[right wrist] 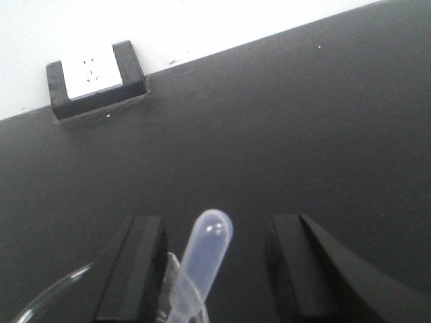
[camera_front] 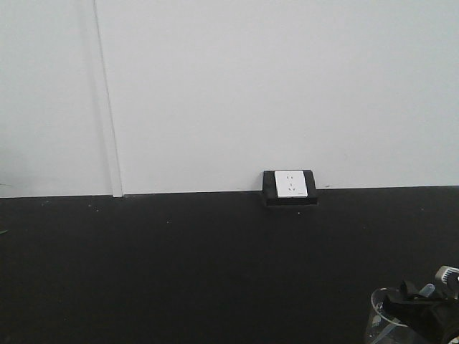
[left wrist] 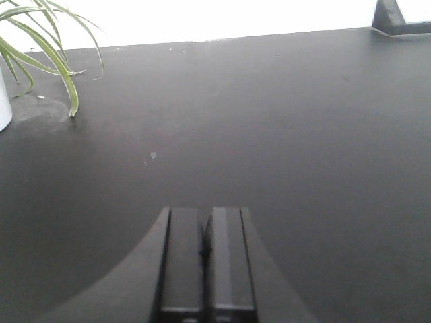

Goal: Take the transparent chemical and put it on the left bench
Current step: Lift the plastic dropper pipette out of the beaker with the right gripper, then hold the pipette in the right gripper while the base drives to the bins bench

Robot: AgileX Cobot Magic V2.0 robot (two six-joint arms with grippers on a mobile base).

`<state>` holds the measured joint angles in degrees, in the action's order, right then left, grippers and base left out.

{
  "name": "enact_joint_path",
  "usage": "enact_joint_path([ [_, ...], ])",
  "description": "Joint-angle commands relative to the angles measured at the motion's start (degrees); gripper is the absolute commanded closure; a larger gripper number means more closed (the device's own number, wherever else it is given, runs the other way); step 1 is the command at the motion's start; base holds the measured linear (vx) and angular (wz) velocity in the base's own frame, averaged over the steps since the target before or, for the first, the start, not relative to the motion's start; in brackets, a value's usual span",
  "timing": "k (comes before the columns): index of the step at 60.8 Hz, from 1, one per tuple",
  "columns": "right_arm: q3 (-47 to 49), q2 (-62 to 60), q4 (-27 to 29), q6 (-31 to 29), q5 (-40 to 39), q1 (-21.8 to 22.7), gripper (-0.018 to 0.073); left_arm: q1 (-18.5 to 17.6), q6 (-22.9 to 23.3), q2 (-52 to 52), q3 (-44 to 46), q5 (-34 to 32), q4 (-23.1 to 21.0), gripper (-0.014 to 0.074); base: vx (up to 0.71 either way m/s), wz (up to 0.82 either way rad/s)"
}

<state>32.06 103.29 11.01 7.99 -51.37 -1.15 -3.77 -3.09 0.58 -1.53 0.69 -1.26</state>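
Plainly, there was one of each thing: one transparent chemical [right wrist: 205, 259], a whitish translucent dropper pipette; one clear glass beaker [camera_front: 380, 324]; one wall socket [camera_front: 290, 186]; one potted plant [left wrist: 47, 47]; and two grippers. All of it sat on or over a single black bench top [camera_front: 179, 265] that ran along a white wall [camera_front: 251, 86].

The right gripper [right wrist: 214, 222] hung low over the bench's near right corner and pointed toward the wall. Its two black fingers [right wrist: 135, 266] were spread wide, one on each side of the pipette's rounded bulb. Neither finger visibly touched the bulb, so it held nothing. The pipette rose bulb-up from the bottom edge of the right wrist view, tilted slightly, just beside the curved beaker rim. Its stem stood inside the beaker.

The left gripper [left wrist: 205, 215] was stretched out level above bare bench, well apart from the pipette. Its fingers were pressed together with nothing between them. The plant's green leaves drooped at its far left.

The socket's white plate showed only pin slots. A tiny mark at one corner of the plate was too small to read.
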Motion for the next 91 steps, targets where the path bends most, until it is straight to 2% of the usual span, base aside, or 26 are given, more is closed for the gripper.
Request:
enact_joint_path([
  [1, 1.4, -1.8, -0.3, 0.0, -4.2, 0.1, 0.023, -0.1, 0.4, 1.1, -0.9, -4.5, 0.0, 0.06, 0.0, 0.0],
  [13, 1.4, -1.7, -0.9, 0.0, -6.0, 0.1, 0.0399, -0.1, 0.4, 1.1, -0.9, -4.5, 0.0, 0.06, 0.0, 0.0],
  [27, 1.1, -5.1, -7.5, -0.5, -8.3, 0.1, 0.0571, -0.1, 0.4, 1.1, -0.9, -4.5, 0.0, 0.06, 0.0, 0.0],
  [41, 1.1, -14.2, -13.7, -0.7, -3.8, 0.1, 0.0566, -0.1, 0.4, 1.1, -0.9, -4.5, 0.0, 0.06, 0.0, 0.0],
  [44, 1.1, -17.5, -16.6, -0.7, -1.7, 0.1, 0.0566, -0.1, 0.4, 1.1, -0.9, -4.5, 0.0, 0.06, 0.0, 0.0],
  [52, 1.0, -27.0, -29.3, 0.2, 7.9, 0.1, 0.0564, -0.1, 0.4, 1.1, -0.9, -4.5, 0.0, 0.06, 0.0, 0.0],
  [55, 0.0, -31.0, -33.1, 2.6, 10.9, 0.1, 0.0563, -0.1, 0.4, 1.1, -0.9, -4.5, 0.0, 0.06, 0.0, 0.0],
  [60, -3.5, -37.4, -36.1, 8.6, 13.8, 0.1, 0.0562, -0.1, 0.4, 1.1, -0.9, -4.5, 0.0, 0.06, 0.0, 0.0],
  [63, -6.5, -41.4, -36.7, 10.7, 14.1, 0.1, 0.0562, -0.1, 0.4, 1.1, -0.9, -4.5, 0.0, 0.06, 0.0, 0.0],
  [76, -17.8, -55.2, -36.7, 10.9, 15.9, 0.1, 0.0562, -0.1, 0.4, 1.1, -0.9, -4.5, 0.0, 0.06, 0.0, 0.0],
  [91, -25.0, -63.0, -36.7, 10.9, 16.0, 0.1, 0.0561, -0.1, 0.4, 1.1, -0.9, -4.5, 0.0, 0.06, 0.0, 0.0],
])
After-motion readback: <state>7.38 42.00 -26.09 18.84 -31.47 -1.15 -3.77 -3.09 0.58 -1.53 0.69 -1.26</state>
